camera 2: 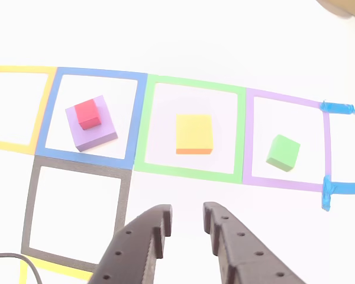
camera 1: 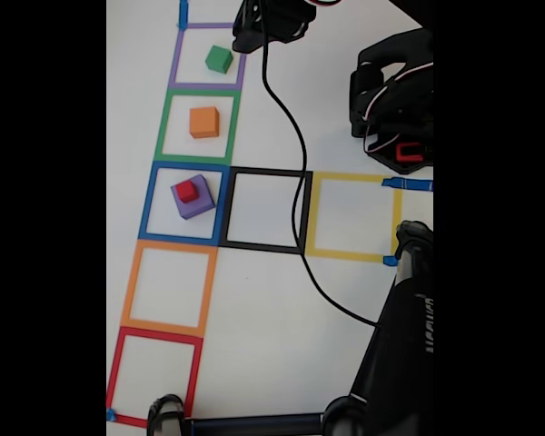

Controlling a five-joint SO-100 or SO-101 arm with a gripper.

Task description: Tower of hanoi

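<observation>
A red cube [camera 1: 187, 191] [camera 2: 87, 113] sits on top of a purple cube [camera 1: 197, 204] [camera 2: 100, 135] inside the blue tape square. An orange cube [camera 1: 203, 122] [camera 2: 194, 134] lies alone in the green tape square. A green cube [camera 1: 219, 60] [camera 2: 283, 152] lies in the purple tape square. My gripper [camera 1: 243, 38] [camera 2: 187, 213] hovers beside the row, off the purple square's right edge in the fixed view. Its jaws are open with nothing between them, and in the other view they point toward the orange cube.
A black cable [camera 1: 295, 136] runs across the black tape square [camera 1: 265, 171]. Yellow [camera 1: 350, 177], orange [camera 1: 173, 245] and red [camera 1: 159, 334] tape squares hold nothing. The arm's base [camera 1: 395, 109] stands at the right, and a black stand [camera 1: 404, 336] at the lower right.
</observation>
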